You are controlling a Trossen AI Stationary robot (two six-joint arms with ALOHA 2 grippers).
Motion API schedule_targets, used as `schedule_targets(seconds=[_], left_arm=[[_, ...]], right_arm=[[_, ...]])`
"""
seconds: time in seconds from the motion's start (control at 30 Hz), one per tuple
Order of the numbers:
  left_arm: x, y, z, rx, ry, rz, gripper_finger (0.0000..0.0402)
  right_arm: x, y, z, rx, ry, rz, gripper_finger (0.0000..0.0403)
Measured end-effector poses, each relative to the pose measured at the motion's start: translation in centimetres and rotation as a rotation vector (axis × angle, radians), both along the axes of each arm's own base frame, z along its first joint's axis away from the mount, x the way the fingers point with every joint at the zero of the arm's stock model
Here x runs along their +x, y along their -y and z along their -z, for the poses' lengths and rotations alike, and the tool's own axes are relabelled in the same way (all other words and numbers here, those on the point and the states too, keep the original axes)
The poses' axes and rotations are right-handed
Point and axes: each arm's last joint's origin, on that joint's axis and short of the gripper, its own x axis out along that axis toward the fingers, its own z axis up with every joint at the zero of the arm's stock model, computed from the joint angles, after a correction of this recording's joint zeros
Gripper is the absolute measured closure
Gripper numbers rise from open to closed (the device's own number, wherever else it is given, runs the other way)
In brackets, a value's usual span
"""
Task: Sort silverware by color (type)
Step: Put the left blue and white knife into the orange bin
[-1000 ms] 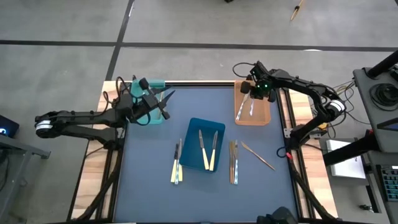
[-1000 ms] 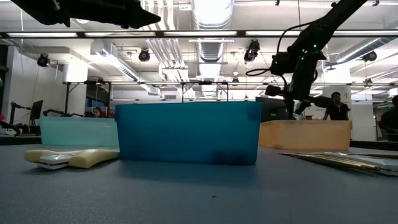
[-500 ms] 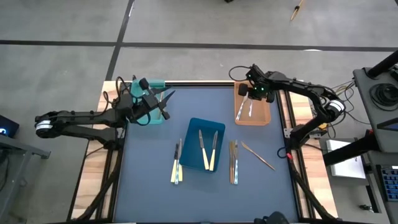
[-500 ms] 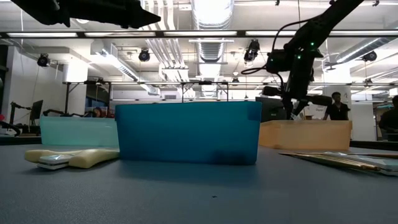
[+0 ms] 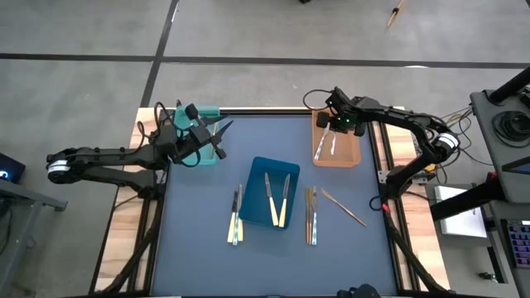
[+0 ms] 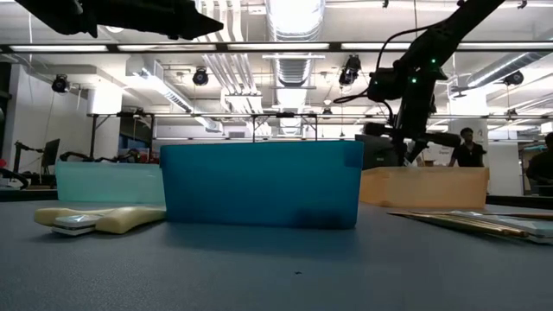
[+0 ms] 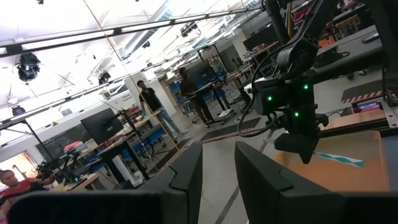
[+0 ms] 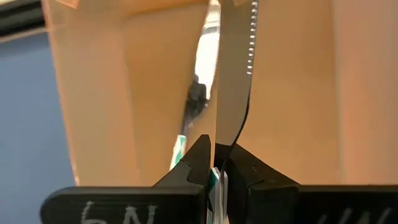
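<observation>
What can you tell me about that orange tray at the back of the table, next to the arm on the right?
The orange tray is a shallow, translucent, plastic-looking rectangle with upright walls, sitting flat at the far right corner of the dark blue mat. One utensil with a silver end lies inside on its floor. The right gripper hangs above its far end, shut on a serrated knife that points down into the tray. From the low view its side wall looks pale tan.

Right gripper (image 5: 335, 123) hangs over the far right of the bench, dark arm bent at the elbow, jaws pressed tight together and pointing down. Left gripper (image 5: 217, 132) holds at the far left corner, arm stretched level, jaws slightly parted.
</observation>
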Motion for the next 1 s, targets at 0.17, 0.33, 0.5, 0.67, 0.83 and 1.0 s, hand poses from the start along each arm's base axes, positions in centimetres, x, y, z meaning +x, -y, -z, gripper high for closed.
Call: schedule_targets(seconds=[0.17,0.33,0.5,0.67,0.83,1.0], left_arm=[[0.01,0.0,0.02,0.002,-0.003,0.0,0.0325],[0.02,-0.01,0.08,0.007,-0.014,-0.002,0.0325],[0.02,-0.01,0.08,0.007,-0.014,-0.002,0.0325],[0.02,0.0,0.08,0.007,-0.014,-0.002,0.0325],[0.02,-0.01,0.08,0.009,-0.016,-0.003,0.0325],[0.02,-0.01,0.08,0.009,-0.016,-0.003,0.0325]], right_arm=[[0.27,-0.01,-0.07,-0.04,-0.014,-0.004,0.039],[0.38,-0.09,-0.07,-0.058,-0.036,-0.061,0.039],[0.55,-0.18,-0.09,-0.068,-0.041,-0.084,0.039],[0.54,-0.23,-0.07,-0.053,-0.031,-0.073,0.039],[0.52,-0.28,-0.04,-0.046,-0.028,-0.055,0.039],[0.51,-0.28,-0.04,-0.045,-0.03,-0.058,0.039]])
